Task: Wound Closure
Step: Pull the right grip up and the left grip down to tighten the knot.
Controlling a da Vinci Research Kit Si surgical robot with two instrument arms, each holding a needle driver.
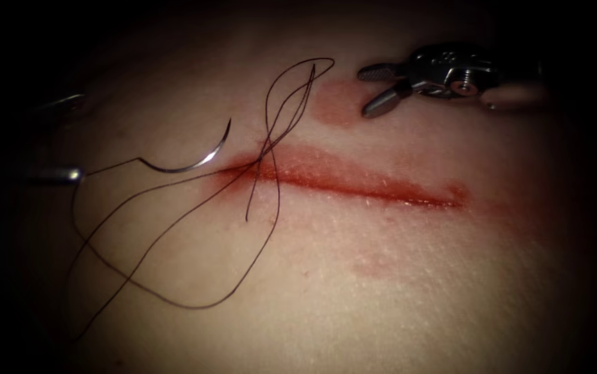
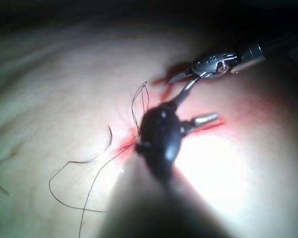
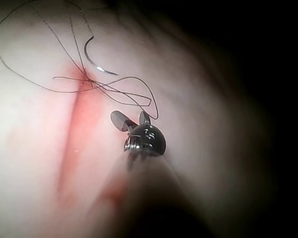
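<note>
Needle (image 1: 194,161) lies free left of the cut (image 1: 354,181); both claws spread, empty: right (image 1: 376,88), left (image 2: 196,106).

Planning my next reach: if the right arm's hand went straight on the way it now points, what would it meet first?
The right arm's hand, jaws open and holding nothing, points toward the picture's left. Most likely it would first meet the thread loop lying above the cut, with the free needle farther on. Depth is unclear, so it might pass above them.
</note>
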